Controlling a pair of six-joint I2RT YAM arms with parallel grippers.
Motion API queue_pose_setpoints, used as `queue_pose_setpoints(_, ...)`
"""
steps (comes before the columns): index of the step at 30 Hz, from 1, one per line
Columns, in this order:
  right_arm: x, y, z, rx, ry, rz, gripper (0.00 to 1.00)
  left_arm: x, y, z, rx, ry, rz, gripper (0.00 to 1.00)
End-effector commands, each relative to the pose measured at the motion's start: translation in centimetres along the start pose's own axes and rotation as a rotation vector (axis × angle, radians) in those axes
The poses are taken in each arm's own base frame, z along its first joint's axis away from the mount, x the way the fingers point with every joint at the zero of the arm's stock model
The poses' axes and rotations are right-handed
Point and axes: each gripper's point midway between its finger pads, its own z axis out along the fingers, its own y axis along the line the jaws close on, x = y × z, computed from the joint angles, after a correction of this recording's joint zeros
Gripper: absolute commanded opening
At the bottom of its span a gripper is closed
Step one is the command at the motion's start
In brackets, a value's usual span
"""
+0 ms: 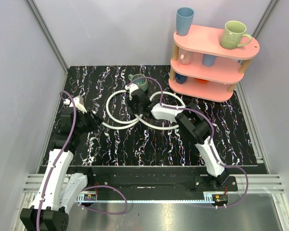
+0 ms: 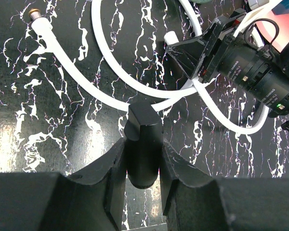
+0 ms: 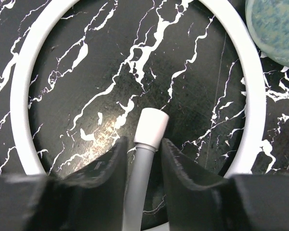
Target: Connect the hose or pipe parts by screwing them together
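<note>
One white hose lies in overlapping loops on the black marbled table (image 1: 221, 139). My left gripper (image 2: 143, 144) is shut on a black cylindrical end fitting (image 2: 143, 126), and the white hose (image 2: 86, 82) passes behind it. A hose end with a brass tip (image 2: 36, 13) lies free at the far left. My right gripper (image 3: 144, 142) straddles a hose end just behind its white cap (image 3: 151, 126), with a thin gap still showing beside the hose. A hose loop (image 3: 19, 96) rings that spot. In the top view the right gripper (image 1: 135, 100) is mid-table and the left gripper (image 1: 94, 118) is left of the loops.
A green mug (image 1: 138, 83) stands on the table just beyond the right gripper and shows in the right wrist view as the mug (image 3: 274, 29). A pink three-tier shelf (image 1: 212, 62) with several cups fills the back right corner. Purple cables run along both arms.
</note>
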Motion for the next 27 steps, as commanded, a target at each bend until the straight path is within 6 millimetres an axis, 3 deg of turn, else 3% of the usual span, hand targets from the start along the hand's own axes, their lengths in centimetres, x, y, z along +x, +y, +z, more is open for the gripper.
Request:
queue_pose_setpoints(1, -0.8, -0.6, 0.6, 0.026, -0.032, -0.012, 0.34, -2.0, -1.4, 0.0, 0.061, -0.076, 0.018, 0.00)
queue_pose_setpoints(5, -0.8, -1.0, 0.6, 0.044, -0.032, -0.024, 0.33, -2.0, -1.6, 0.0, 0.068, -0.070, 0.017, 0.00)
queue_pose_setpoints(9, -0.5, -0.7, 0.5, 0.019, -0.038, -0.047, 0.15, -2.0, -1.5, 0.0, 0.062, -0.075, 0.018, 0.00)
queue_pose_setpoints(12, -1.4, 0.4, -0.8, -0.057, -0.083, -0.101, 0.09, -2.0, -1.4, 0.0, 0.060, -0.074, 0.015, 0.00)
queue_pose_setpoints(16, -3.7, 2.7, -5.5, -0.216, -0.184, -0.207, 0.00, -1.7, -1.9, 0.3, 0.087, -0.055, 0.000, 0.00)
queue_pose_setpoints(19, -3.8, 4.2, -8.9, -0.323, -0.210, -0.283, 0.00, -1.1, -2.5, 0.6, 0.124, -0.021, -0.022, 0.00)
queue_pose_setpoints(23, -2.8, 5.7, -13.4, -0.449, -0.270, -0.384, 0.00, 0.6, -7.0, -0.5, 0.375, 0.114, -0.053, 0.00)
queue_pose_setpoints(27, -3.0, 6.4, -17.6, -0.508, -0.381, -0.444, 0.00, 1.1, -9.8, -2.1, 0.538, 0.203, -0.071, 0.00)
